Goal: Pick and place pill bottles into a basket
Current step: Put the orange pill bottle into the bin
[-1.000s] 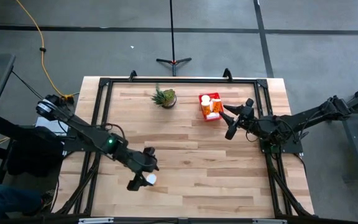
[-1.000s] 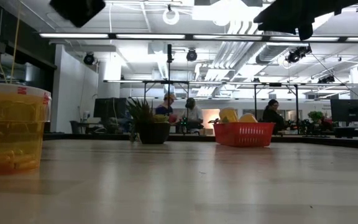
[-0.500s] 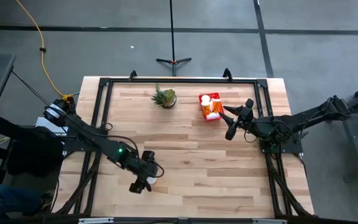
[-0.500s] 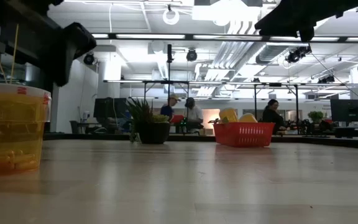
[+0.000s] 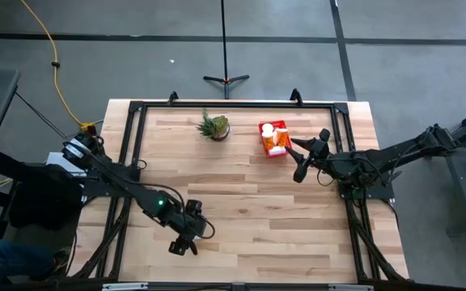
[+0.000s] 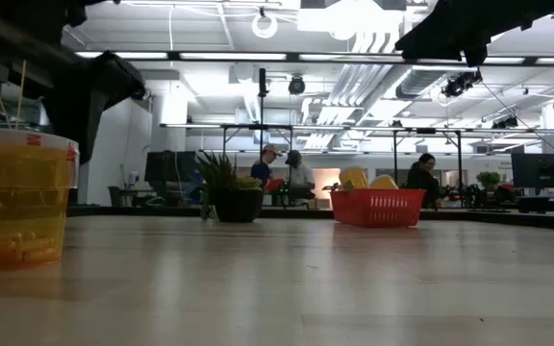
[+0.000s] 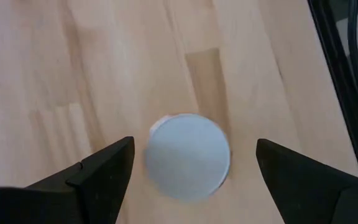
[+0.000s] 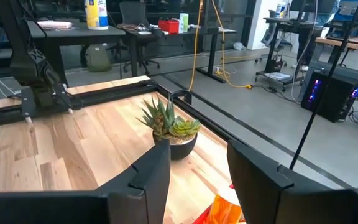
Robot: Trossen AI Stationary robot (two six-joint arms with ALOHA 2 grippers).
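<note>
Hovering left gripper (image 7: 190, 163), jaws spread, straddles upright pill bottle (image 7: 188, 157).

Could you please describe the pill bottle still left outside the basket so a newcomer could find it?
On the wooden table, look near the front edge under the left claw. The pill bottle stands alone there, white cap up, far from the red basket.
</note>
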